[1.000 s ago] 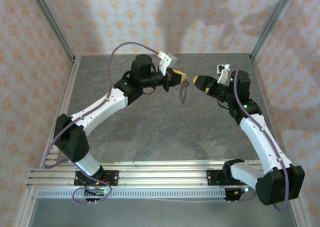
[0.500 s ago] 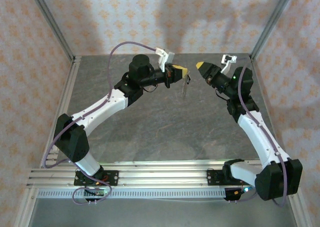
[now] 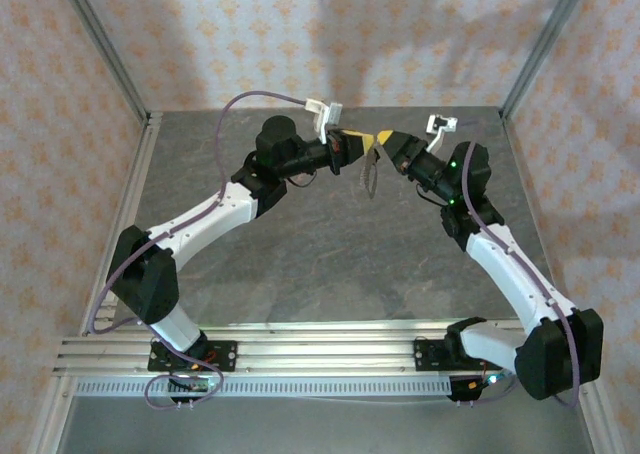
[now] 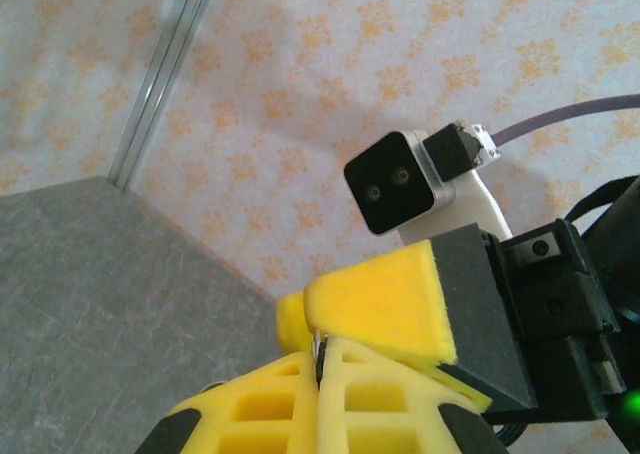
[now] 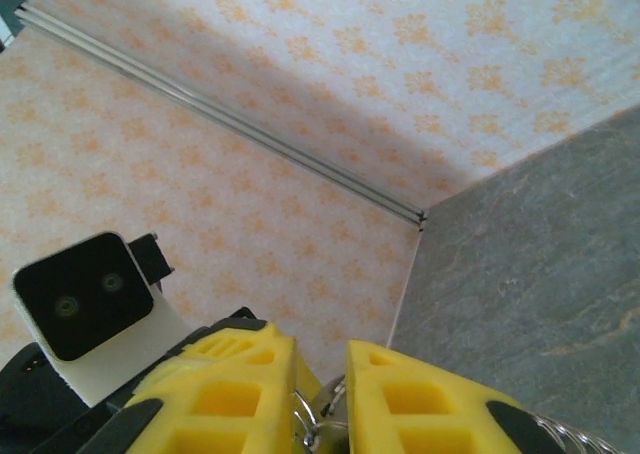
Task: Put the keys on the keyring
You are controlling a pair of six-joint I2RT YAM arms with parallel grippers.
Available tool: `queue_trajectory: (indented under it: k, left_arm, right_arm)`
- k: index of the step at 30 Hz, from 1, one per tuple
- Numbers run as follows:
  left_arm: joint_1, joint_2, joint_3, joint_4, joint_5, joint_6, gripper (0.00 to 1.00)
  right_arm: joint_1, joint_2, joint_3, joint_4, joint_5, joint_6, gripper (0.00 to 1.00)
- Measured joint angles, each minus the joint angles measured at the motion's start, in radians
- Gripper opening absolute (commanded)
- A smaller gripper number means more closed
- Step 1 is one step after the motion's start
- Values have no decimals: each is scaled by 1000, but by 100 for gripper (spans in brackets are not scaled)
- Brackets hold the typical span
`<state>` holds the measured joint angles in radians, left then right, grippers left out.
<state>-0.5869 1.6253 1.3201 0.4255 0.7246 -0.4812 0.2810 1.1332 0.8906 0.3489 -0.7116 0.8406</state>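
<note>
Near edge: one ribbed aluminium rail (image 3: 300, 352) with two black arm bases bolted on. Beyond it lies the grey stone-pattern surface (image 3: 300, 264).

Two white-and-black arms, the left arm (image 3: 200, 217) and the right arm (image 3: 510, 274), both reach inward. Their tips meet above the far middle of the surface. Green lights are lit on the right arm.

The left pincer (image 3: 364, 139) has its yellow fingers pressed together, and its own wrist view shows a thin silvery bit in the seam. It is clamped on the keyring (image 3: 371, 174), a single loop of silvery coiled wire. The loop hangs down from that tip, right between the two pincers.

The right pincer (image 3: 388, 139) sits tip-to-tip with the left one, touching or very nearly. The top of the keyring is at its fingertips. In its wrist view the yellow fingers (image 5: 230, 394) stand a narrow slot apart, with small silvery metal rings (image 5: 306, 419) in the slot. Can't tell whether they're pinched or just sitting there.

Each wrist view catches the other arm's camera, two in all. Both are black-faced with two lenses on a white mount: the right wrist camera (image 4: 393, 181) and the left wrist camera (image 5: 75, 294).

Far: peach wallpaper walls (image 3: 330, 34) with an orange flower print and aluminium corner posts.
</note>
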Motion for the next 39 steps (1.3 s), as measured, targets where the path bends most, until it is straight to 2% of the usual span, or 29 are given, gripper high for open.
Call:
queue_trajectory:
  k: [6, 12, 17, 21, 25, 32, 39]
  left_arm:
    - [-1, 0, -6, 39, -27, -29, 0]
    - [0, 0, -7, 89, -55, -80, 0]
    - [0, 0, -18, 132, -61, -126, 0]
    - [0, 0, -28, 167, -71, -175, 0]
    - [0, 0, -29, 201, -81, -229, 0]
    - [-1, 0, -33, 259, -112, -333, 0]
    - [-3, 0, -37, 265, -143, -379, 0]
  right_arm:
    - [3, -67, -37, -67, -3, -26, 28]
    - [-26, -122, -37, -141, -13, -61, 43]
    - [-94, -120, -30, -148, -10, -63, 51]
    - [-103, -77, 2, -98, -19, -45, 55]
    - [-103, -13, 18, 12, -41, -1, 56]
    - [-98, 93, 29, 203, -55, 104, 52]
    - [-42, 120, 58, 246, -51, 129, 45]
